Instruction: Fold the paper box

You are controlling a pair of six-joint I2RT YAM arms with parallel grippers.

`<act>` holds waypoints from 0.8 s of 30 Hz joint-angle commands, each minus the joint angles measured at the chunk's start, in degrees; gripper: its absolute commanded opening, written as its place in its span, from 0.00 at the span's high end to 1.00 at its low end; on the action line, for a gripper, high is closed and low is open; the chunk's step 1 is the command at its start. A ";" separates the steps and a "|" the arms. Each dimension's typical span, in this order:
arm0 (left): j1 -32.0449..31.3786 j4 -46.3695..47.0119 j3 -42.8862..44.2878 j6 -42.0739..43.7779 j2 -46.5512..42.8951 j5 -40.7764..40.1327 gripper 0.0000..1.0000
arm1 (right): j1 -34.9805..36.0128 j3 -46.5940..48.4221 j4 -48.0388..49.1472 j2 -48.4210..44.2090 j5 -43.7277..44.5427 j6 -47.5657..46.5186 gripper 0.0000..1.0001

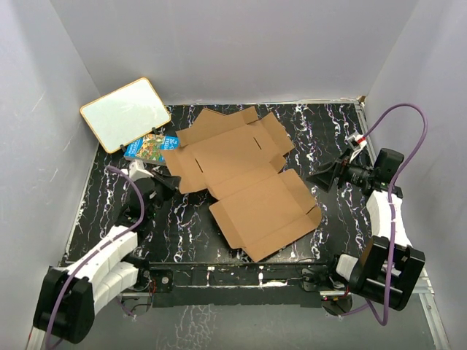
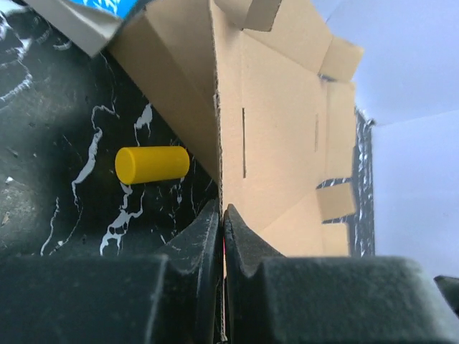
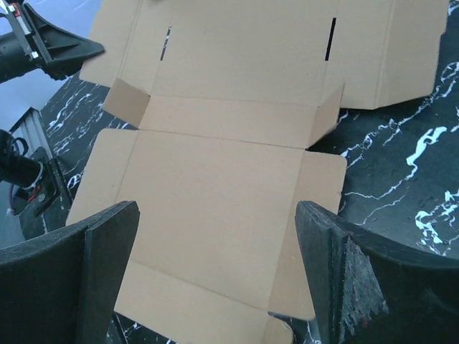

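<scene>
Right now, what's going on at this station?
Two arms are working on the paper box, which lies mostly flat and unfolded on the table. The left end effector is shut on the box's left edge. The right end effector is open, poised at the box's right side and gripping nothing. No walls are folded up and locked yet.

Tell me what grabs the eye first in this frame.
A brown paper box lies unfolded across the middle of the black marbled table. The left jaws are shut on its left flap edge, while the right jaws stand wide open just off its right side. A whiteboard sits in the far-left corner.
</scene>
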 commanded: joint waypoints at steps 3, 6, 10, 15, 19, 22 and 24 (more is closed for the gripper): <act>-1.23 -4.67 7.75 4.74 8.31 16.79 0.78 | 0.32 0.70 1.86 1.29 5.82 -0.90 0.00; -1.56 -13.66 11.34 10.87 6.73 18.34 0.57 | 0.51 0.97 1.76 1.70 9.04 -1.53 0.00; -1.60 -23.10 15.30 19.48 0.45 13.52 0.34 | 1.36 2.95 -1.18 3.66 14.58 -5.20 0.00; -1.39 -25.37 19.19 27.84 0.41 16.32 0.21 | 1.94 9.56 -12.24 11.56 19.27 -14.26 0.00; -1.41 -29.93 23.24 29.96 5.27 19.39 0.21 | 2.21 11.77 -17.82 16.10 20.28 -18.70 0.00; -1.27 -31.14 23.21 31.46 5.82 18.91 0.21 | 3.87 11.70 -18.05 17.50 23.30 -19.32 0.00; -1.27 -30.75 22.78 32.34 5.20 18.25 0.21 | 6.01 12.12 -17.89 19.23 27.09 -19.43 0.00</act>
